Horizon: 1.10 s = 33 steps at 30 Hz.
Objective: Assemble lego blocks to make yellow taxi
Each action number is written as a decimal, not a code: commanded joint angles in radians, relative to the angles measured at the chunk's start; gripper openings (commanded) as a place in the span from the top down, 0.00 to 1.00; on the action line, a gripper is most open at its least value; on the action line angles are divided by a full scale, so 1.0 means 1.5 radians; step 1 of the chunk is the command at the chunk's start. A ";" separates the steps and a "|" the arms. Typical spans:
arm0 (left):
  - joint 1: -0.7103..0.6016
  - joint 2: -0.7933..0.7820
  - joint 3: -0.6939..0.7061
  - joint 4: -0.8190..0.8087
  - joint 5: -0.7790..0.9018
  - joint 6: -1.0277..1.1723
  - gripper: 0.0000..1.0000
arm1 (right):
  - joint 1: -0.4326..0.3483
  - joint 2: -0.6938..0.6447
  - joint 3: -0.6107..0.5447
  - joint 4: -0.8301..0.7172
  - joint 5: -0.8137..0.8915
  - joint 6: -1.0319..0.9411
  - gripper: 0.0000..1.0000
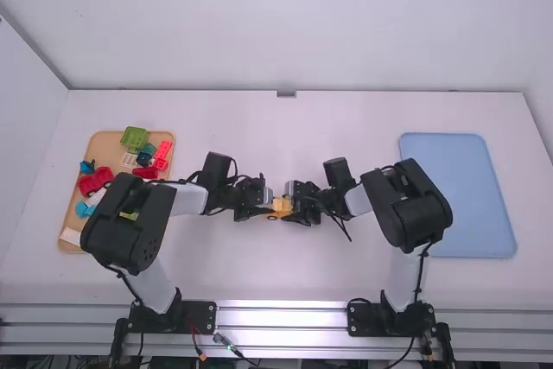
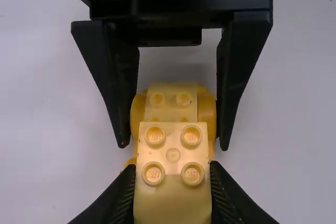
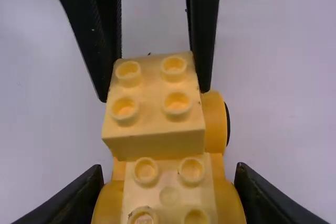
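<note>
Left jaws: clamped on my yellow block.
Right jaws: facing them, I grip the yellow wheeled base.

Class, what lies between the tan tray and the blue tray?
The high view shows both arms between the trays, the left tool gripping a yellow brick and the right tool gripping a wheeled yellow base.

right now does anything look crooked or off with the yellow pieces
Possibly one thing: the yellow block in the left gripper looks slightly askew and off-centre over the yellow car base. The base's far rounded part juts out past the block on one side only. I can't tell whether it's pressed down.
</note>
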 commanded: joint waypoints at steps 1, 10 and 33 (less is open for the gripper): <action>-0.002 0.010 -0.004 -0.009 -0.010 -0.003 0.78 | 0.002 0.010 0.011 -0.008 -0.006 -0.012 0.41; 0.012 0.010 0.001 -0.004 -0.031 -0.007 0.89 | 0.002 0.010 0.010 -0.023 -0.002 -0.035 0.44; -0.012 0.014 0.048 -0.119 -0.026 0.037 0.80 | 0.002 0.010 0.011 -0.033 -0.005 -0.042 0.44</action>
